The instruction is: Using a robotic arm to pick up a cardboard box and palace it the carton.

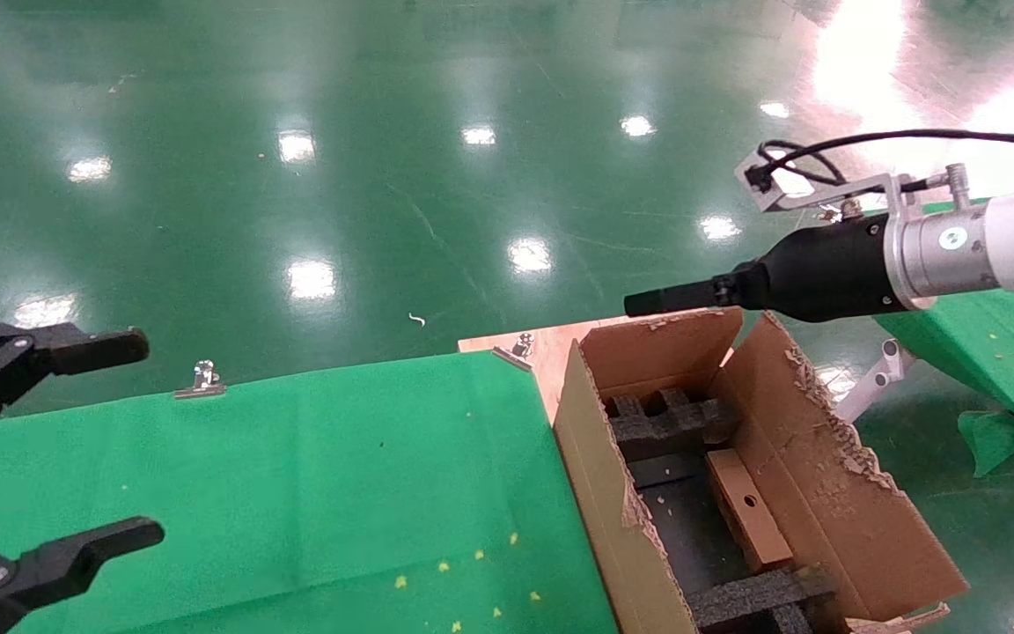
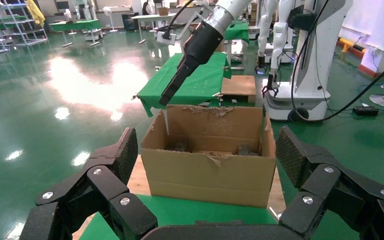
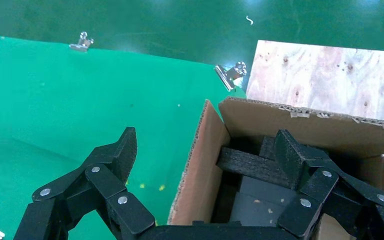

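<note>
The large brown carton (image 1: 833, 493) with ragged flaps and black foam inserts (image 1: 670, 423) stands at the right end of the green table. The small cardboard box (image 1: 749, 509), with its round hole facing up, lies inside the carton against the right wall. My right gripper (image 1: 648, 304) hovers above the carton's far end, open and empty. In the right wrist view it (image 3: 207, 150) straddles the carton's left wall (image 3: 200, 165). My left gripper (image 1: 139, 438) is open and empty over the table's left end. In the left wrist view it (image 2: 208, 152) faces the carton (image 2: 210, 172).
The green cloth table (image 1: 340, 475) has metal clips (image 1: 202, 380) on its far edge. A bare plywood board (image 1: 551, 343) lies under the carton. Another green-covered table (image 1: 1000, 343) stands to the right. Shiny green floor lies beyond.
</note>
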